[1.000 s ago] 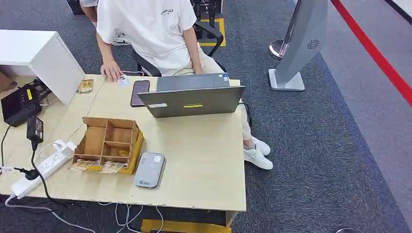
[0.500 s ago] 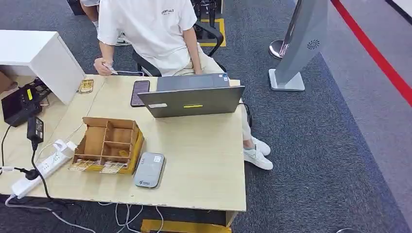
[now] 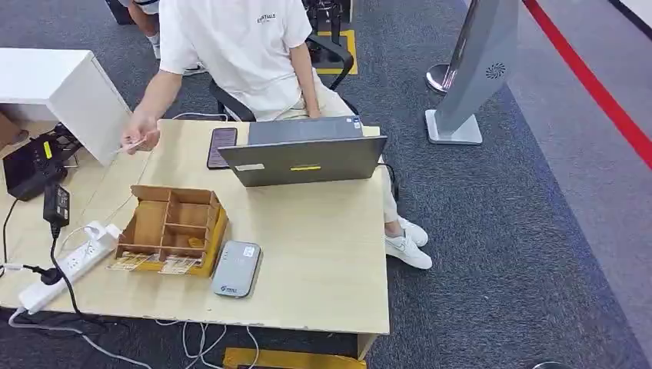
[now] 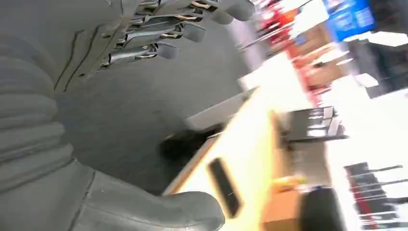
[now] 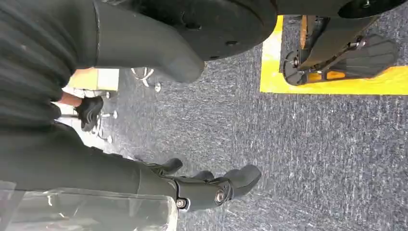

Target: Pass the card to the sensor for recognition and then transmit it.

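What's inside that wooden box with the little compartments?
The wooden box looks mostly empty; one near compartment holds something small and yellowish. Cards lie along its near edge. Its walls hide some corners.

Place: an office-like reception or demo area inside a larger hall.
Floor: dark grey carpet [image 3: 492, 231] with a red line [image 3: 588, 77] running across it and yellow marking [image 5: 337, 84] under the robot.
Desk: a light wooden table [image 3: 323, 254] with an open laptop [image 3: 304, 157], a phone [image 3: 221, 146], a white power strip [image 3: 65, 265] with cables, a black adapter [image 3: 55, 206] and a wooden compartment box [image 3: 173, 227].
Seating: a person [image 3: 238, 46] in a white T-shirt sits on an office chair [image 3: 330, 50] behind the laptop.
Fixtures: a grey standing kiosk [image 3: 477, 69], a stanchion base [image 3: 440, 77], a white cabinet [image 3: 61, 88].
Background: blurred shelving and signs in the left wrist view.
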Available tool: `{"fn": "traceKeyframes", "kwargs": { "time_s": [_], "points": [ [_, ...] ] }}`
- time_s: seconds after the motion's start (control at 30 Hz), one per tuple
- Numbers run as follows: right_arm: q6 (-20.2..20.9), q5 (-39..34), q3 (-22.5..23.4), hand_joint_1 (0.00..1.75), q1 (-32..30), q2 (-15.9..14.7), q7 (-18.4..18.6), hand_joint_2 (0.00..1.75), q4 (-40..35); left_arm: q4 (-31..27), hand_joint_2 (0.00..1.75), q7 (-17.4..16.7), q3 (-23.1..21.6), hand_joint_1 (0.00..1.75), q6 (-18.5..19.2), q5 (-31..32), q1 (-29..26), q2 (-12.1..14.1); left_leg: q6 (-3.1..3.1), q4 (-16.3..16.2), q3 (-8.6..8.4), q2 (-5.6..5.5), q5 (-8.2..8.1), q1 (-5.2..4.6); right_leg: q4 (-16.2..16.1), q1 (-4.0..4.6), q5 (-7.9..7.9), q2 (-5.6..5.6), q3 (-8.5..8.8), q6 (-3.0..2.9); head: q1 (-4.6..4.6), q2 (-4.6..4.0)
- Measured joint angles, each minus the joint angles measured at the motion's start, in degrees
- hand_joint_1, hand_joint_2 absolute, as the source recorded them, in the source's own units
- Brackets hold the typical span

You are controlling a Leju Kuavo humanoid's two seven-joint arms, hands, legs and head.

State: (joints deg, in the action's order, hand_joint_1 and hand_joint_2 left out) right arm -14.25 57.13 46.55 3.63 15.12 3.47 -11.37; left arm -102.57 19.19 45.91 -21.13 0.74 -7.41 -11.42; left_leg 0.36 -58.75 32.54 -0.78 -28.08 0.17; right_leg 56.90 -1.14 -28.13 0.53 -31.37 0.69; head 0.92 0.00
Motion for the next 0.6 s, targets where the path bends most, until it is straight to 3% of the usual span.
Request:
{"fn": "traceKeyframes", "kwargs": {
  "time_s": [0.03,0.07,0.1,0.2,0.27,0.33,0.47,0.6],
  "points": [
    [0.00,0.37,-0.11,0.00,0.01,0.00,0.09,1.75,0.00,0.02,1.75,0.07,-2.46,0.00,-2.66,2.05,1.36,2.90,-0.04,0.00,-0.01,-0.04,0.03,0.01,0.00,0.01,0.00,-0.04,-0.02,0.00,0.00,0.00],
    [0.00,1.49,-0.70,0.00,0.24,0.00,0.13,1.75,0.00,1.25,1.75,0.61,-8.69,0.00,-6.42,11.71,4.93,8.74,-0.05,0.00,-0.01,-0.06,0.06,0.03,0.02,0.03,0.03,-0.06,0.05,-0.05,-0.02,0.00],
    [0.00,3.23,-1.90,0.00,0.24,0.00,0.13,1.75,0.00,5.25,1.75,0.22,-14.85,0.00,-10.24,29.71,7.78,14.22,-0.05,0.00,-0.01,0.12,0.06,0.02,0.02,0.02,0.10,0.16,0.00,-0.08,-0.04,0.00],
    [0.00,3.69,-2.69,0.00,0.20,0.00,0.13,1.75,0.00,8.46,1.75,-0.25,-17.32,0.00,-13.15,42.26,8.95,16.47,-0.05,-0.01,0.01,0.13,0.06,0.01,0.00,0.02,0.10,0.19,-0.06,-0.08,0.00,0.00],
    [-0.15,4.13,-2.93,0.00,0.21,0.00,0.11,1.75,0.00,10.19,1.75,-3.46,-19.40,0.00,-14.94,53.69,9.87,17.17,-0.05,-0.01,0.03,0.11,0.06,0.01,0.00,0.01,0.10,0.16,-0.05,-0.08,-0.02,0.00],
    [-0.18,4.13,-3.10,0.00,0.21,0.00,0.13,1.75,0.00,11.32,1.75,-6.40,-21.60,0.00,-15.16,60.45,10.62,17.65,-0.05,-0.01,0.04,0.13,0.05,0.01,0.00,0.01,0.10,0.17,-0.06,-0.07,-0.02,0.00],
    [-0.18,4.15,-3.52,0.00,0.20,0.00,1.03,1.75,0.00,13.92,1.75,-12.08,-25.71,0.00,-15.99,70.95,12.64,18.48,-0.05,-0.01,0.04,0.13,0.05,0.00,0.00,0.02,0.11,0.19,-0.07,-0.07,-0.02,0.00],
    [-0.18,4.17,-3.85,0.00,0.20,0.00,1.73,1.75,0.00,16.15,1.75,-14.72,-29.04,0.00,-16.29,75.18,13.89,18.90,-0.05,-0.01,0.04,0.14,0.05,0.01,0.00,0.02,0.11,0.21,-0.08,-0.07,-0.02,0.00]
  ]
}}
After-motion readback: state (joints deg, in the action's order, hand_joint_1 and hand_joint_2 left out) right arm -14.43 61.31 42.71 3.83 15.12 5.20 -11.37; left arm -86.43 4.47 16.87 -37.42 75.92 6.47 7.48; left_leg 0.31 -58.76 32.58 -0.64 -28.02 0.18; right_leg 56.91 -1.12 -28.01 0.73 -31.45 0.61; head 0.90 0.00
